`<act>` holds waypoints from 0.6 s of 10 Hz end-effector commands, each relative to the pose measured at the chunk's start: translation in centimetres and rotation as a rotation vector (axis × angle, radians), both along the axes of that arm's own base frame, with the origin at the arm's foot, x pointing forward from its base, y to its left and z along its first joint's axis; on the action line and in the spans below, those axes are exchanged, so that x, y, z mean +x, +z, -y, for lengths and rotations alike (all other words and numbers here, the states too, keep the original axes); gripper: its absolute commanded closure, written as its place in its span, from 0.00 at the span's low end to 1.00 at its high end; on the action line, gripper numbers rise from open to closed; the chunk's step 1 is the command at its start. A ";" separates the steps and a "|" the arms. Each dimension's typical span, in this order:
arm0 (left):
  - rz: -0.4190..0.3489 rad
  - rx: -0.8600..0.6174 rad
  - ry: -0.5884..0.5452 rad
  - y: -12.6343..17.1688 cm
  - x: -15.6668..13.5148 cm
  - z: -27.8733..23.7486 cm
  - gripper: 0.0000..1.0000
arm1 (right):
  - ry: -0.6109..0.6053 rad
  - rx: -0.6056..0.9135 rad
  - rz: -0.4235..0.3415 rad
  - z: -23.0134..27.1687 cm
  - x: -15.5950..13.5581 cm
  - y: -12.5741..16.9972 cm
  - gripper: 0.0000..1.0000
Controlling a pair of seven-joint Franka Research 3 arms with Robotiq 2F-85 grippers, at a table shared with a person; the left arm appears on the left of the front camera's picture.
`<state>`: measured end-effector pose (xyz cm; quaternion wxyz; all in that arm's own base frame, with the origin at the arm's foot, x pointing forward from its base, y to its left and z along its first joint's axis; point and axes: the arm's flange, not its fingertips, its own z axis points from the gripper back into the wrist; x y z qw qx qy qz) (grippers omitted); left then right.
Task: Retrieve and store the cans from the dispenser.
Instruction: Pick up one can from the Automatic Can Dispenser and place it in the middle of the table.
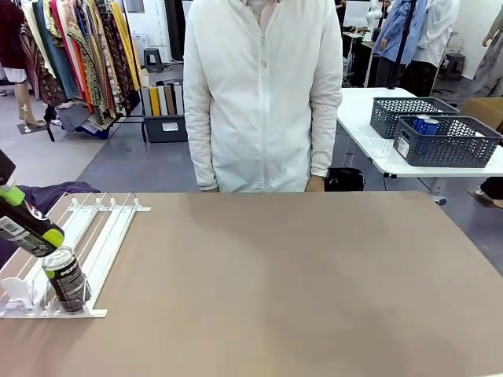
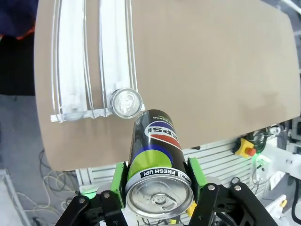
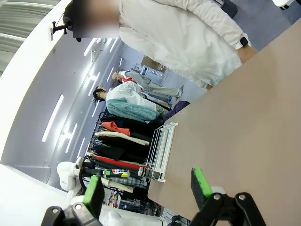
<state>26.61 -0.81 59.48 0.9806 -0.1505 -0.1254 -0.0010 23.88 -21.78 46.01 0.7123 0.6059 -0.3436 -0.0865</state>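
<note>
On the far left, the left gripper has its two green fingers closed on the sides of a dark can. The can is up in the air, lying tilted, close to the low end of the white rack. The can is thin metal, so I think it is stiff but would dent if squeezed too hard. Its smooth skin looks slippery. I cannot tell if it is full and heavy or empty and light. The best place to hold it seems to be across the round middle, which is how the fingers have it now. It is slim and black, with a big green patch, a round red, white and blue mark, white letters, and a shiny silver top with a pull tab. Just beside it, a second can of the same dark kind stands upright at the low end of the rack, by the little stoppers. The long lanes behind it look bare. Across the brown table stands a person in a white jacket, arms down. Farther right, the right gripper has its fingers spread wide with nothing between them. Far off to the right, grey baskets sit on another table, and one has something blue inside.
</note>
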 end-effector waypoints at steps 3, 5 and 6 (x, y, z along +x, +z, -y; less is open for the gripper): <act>0.155 -0.054 -0.018 0.8 4.5 5.1 1.00 | -0.010 0.013 0.031 -0.1 0.3 0.4 0.00; 0.160 -0.049 -0.232 0.0 9.8 14.8 1.00 | -0.010 0.013 0.031 -0.1 0.3 0.4 0.00; 0.083 0.002 -0.364 -2.1 12.4 22.1 1.00 | -0.010 0.013 0.031 -0.1 0.3 0.4 0.00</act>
